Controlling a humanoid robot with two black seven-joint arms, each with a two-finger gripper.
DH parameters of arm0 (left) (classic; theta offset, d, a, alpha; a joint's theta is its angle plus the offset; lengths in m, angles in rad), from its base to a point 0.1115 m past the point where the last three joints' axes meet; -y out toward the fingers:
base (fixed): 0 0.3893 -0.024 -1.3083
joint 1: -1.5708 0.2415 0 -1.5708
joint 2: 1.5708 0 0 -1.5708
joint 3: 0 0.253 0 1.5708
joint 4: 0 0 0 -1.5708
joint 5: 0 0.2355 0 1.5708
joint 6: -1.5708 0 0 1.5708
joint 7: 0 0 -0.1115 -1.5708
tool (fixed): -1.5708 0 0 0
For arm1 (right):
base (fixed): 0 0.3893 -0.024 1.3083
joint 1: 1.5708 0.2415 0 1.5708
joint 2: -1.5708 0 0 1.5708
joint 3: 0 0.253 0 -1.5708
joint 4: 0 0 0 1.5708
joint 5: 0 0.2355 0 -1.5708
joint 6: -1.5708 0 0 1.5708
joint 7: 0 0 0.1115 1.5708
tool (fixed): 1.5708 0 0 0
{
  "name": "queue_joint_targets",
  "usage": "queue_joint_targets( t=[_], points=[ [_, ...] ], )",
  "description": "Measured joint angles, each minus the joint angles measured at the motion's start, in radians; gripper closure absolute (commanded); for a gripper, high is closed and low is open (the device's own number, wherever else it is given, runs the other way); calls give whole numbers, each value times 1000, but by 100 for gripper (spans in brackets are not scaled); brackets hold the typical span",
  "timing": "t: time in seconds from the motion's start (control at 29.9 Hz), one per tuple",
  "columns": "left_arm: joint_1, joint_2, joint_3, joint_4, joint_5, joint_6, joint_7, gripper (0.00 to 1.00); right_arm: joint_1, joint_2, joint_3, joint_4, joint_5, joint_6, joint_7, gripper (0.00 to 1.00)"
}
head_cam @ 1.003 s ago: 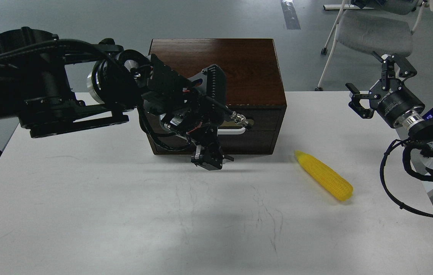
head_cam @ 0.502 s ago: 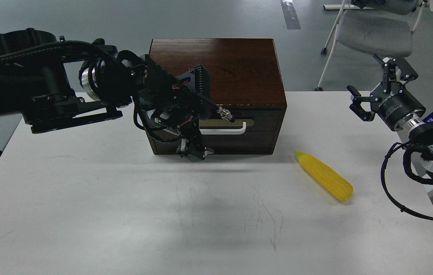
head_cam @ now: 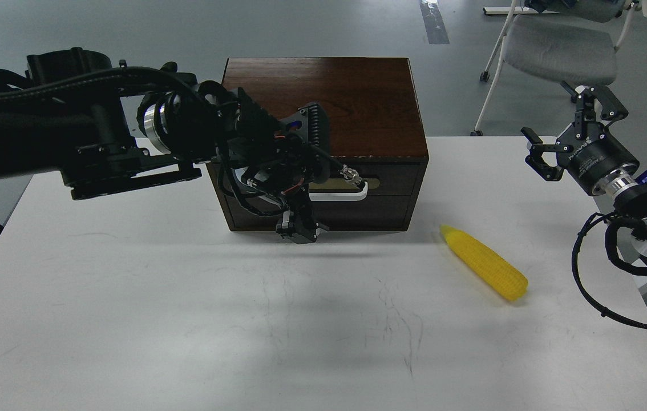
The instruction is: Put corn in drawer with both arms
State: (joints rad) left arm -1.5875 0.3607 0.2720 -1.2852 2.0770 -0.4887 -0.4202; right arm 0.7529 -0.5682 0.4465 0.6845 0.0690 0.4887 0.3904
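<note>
The yellow corn [head_cam: 483, 262] lies on the white table [head_cam: 186, 319], right of the dark brown box [head_cam: 329, 97], pointed end toward the box. The drawer [head_cam: 395, 185] is closed, and its white bar handle [head_cam: 346, 195] is partly hidden. My left gripper [head_cam: 303, 191] hangs in front of the drawer's left half, over the handle's left end. Its fingers are dark and tangled with cables, so its state is unclear. My right gripper [head_cam: 567, 128] is open and empty, raised at the right edge, well above and right of the corn.
A grey chair [head_cam: 557, 51] stands behind the table at the back right. The right arm's cable loop [head_cam: 586, 268] hangs near the table's right edge. The table top runs past the bottom of the view.
My left arm swung left and then back right across the drawer front, ending near the handle's left end. My right gripper barely moved. The corn and drawer have not moved.
</note>
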Motion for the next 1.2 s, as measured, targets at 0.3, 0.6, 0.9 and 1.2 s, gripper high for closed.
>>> queue_joint_targets(
  t=[0.3,0.6,0.9,1.2],
  points=[
    [4,-7,16,7,0,0,0,5,-5,-2,0,0,0,0,1,0],
    [7,-34,19,34,0,0,0,4,-7,-4,2,0,0,0,7,0],
    [8,-49,56,48,0,0,0,4,-10,-6,1,0,0,0,7,0],
    [8,-56,61,60,-1,0,0,4,-16,-6,1,0,0,0,8,0]
  ],
)
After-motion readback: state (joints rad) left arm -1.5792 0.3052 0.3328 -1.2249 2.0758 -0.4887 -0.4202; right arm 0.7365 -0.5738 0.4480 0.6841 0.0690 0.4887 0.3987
